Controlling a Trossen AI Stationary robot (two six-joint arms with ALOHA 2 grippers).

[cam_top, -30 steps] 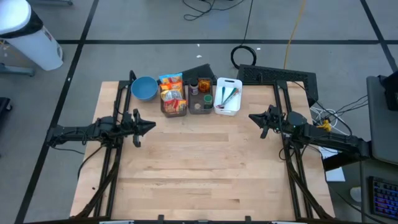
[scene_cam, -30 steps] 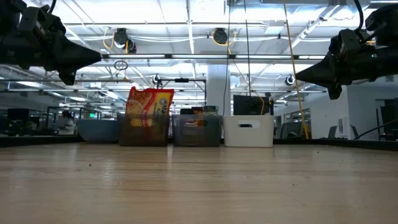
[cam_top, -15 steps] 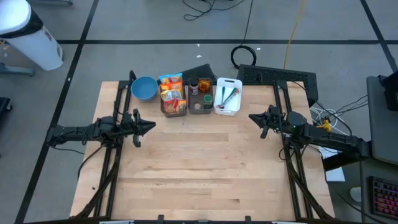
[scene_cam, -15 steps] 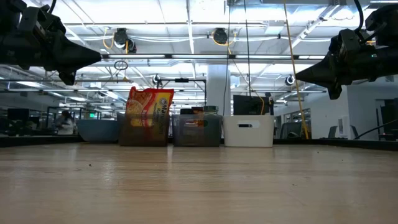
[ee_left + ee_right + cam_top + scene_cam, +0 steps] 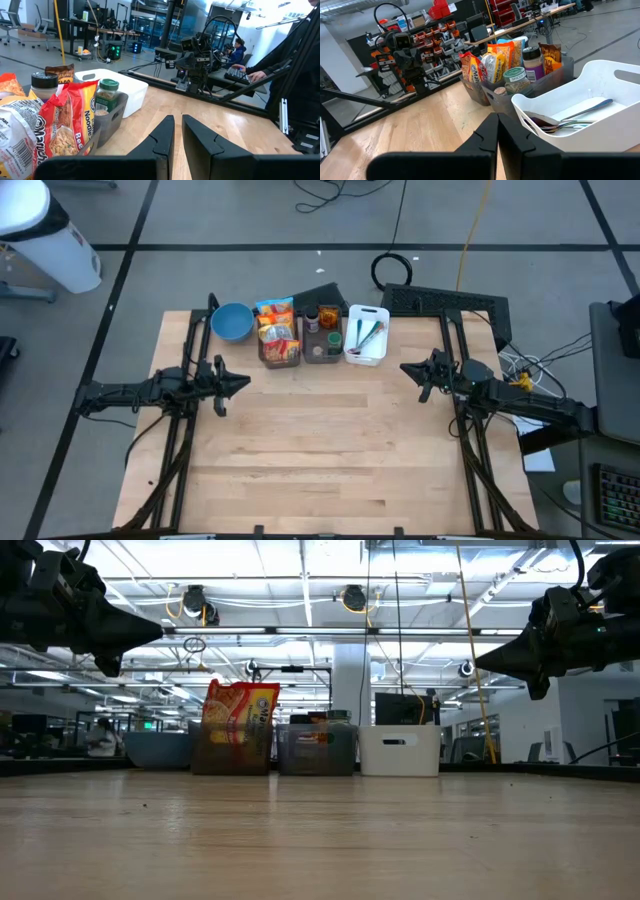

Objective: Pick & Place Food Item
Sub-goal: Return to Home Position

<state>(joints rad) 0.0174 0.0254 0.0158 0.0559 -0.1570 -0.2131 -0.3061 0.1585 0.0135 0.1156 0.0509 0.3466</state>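
Observation:
The food lies at the table's far edge. Orange and yellow noodle packets [image 5: 277,330] stand upright in a clear bin [image 5: 280,354]. Beside it a second clear bin [image 5: 322,338] holds spice jars [image 5: 107,90]. My left gripper [image 5: 246,383] hovers level above the table's left side, pointing right, its fingers a narrow slit apart [image 5: 178,122] with nothing between them. My right gripper [image 5: 404,368] hovers level at the right side, pointing left, shut and empty [image 5: 497,119]. Both are well short of the bins.
A blue bowl [image 5: 231,321] sits left of the bins, and a white bin [image 5: 366,335] with a spoon and other utensils right of them. The wooden table [image 5: 320,450] is bare from its middle to the near edge. A person's hand [image 5: 255,75] rests on a keyboard beyond the table.

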